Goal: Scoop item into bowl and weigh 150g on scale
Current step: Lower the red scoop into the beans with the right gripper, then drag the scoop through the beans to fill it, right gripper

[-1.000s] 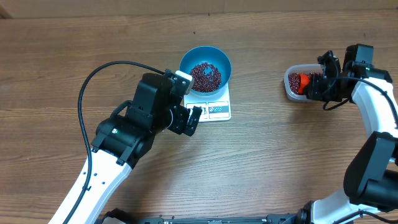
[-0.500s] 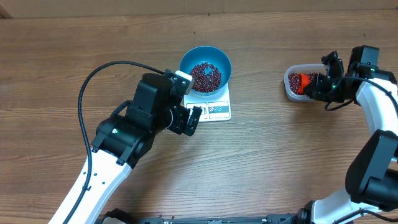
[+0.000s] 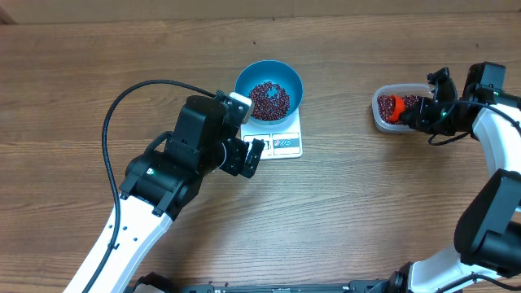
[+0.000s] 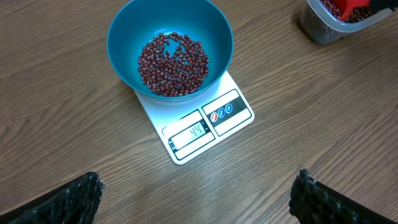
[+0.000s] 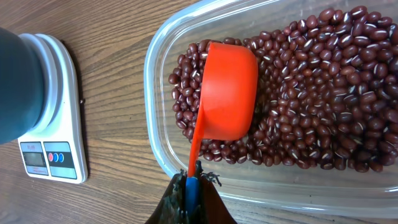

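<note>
Beans: a loose pile of small dark red beans covers the bottom of the bowl. More of the same beans fill much of the tub on my right.
Bowl: a round, deep, bright blue bowl stands upright on the back part of the scale. Its rim overhangs the scale's far edge.
Scale: a small flat white scale lies on the bench near the middle, set nearly square to the bench. Its display window and buttons show in front of the bowl, and the window reads 44.
Left pincer: my left pincer hangs just in front of the scale with its two dark fingers spread wide apart. It holds nothing and touches neither scale nor bowl.
Tub: a clear plastic tub with rounded corners sits well to the right of the scale, apart from it.
Scoop: an orange scoop has its cup resting among the beans at the tub's left end. Its thin handle crosses the tub's rim towards me.
Right pincer: my right pincer is pressed together on the end of the scoop's handle, where a strip of blue shows between the fingers.
Bench: a brown wood-grain bench carries the scale and the tub.
</note>
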Motion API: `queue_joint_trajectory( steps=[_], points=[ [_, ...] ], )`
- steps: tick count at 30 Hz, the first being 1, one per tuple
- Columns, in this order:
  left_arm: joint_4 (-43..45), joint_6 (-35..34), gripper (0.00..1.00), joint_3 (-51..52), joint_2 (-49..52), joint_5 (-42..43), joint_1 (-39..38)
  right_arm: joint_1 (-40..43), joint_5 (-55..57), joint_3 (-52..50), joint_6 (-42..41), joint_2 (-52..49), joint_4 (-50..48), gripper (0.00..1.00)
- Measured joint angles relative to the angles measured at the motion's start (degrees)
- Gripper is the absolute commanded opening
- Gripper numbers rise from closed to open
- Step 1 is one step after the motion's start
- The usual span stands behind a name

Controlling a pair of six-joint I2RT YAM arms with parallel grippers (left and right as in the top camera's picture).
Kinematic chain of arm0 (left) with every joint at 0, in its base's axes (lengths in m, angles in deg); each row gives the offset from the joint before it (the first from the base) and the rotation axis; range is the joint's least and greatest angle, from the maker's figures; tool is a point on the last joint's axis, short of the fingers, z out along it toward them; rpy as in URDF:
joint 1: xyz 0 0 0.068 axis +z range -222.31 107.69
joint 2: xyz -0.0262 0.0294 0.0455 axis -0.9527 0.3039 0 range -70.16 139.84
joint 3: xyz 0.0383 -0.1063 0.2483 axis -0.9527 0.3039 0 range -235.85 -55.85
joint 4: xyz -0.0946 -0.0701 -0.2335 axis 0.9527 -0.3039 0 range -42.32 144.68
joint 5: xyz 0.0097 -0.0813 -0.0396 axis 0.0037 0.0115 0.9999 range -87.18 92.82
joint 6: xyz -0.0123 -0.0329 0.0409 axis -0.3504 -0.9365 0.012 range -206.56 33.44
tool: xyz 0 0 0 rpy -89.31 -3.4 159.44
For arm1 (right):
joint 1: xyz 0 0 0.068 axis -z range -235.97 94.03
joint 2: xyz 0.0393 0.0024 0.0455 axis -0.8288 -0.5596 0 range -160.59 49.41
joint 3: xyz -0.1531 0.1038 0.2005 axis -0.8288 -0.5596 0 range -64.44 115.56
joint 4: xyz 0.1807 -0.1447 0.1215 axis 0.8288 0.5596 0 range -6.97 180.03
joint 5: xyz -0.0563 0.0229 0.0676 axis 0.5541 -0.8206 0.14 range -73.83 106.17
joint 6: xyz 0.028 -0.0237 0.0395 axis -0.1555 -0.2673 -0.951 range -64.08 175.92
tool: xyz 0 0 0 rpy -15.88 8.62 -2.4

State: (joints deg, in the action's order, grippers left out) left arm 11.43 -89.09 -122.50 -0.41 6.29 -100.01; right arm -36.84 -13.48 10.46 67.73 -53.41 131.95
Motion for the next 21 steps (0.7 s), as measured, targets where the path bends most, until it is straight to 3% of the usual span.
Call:
queue_joint_trajectory(
  steps=[21],
  points=[
    [0.00,-0.02,0.99,0.00,0.00,-0.02,0.00,1.51,-1.27,0.00,-1.70,-0.98,-0.15,0.03]
  ],
)
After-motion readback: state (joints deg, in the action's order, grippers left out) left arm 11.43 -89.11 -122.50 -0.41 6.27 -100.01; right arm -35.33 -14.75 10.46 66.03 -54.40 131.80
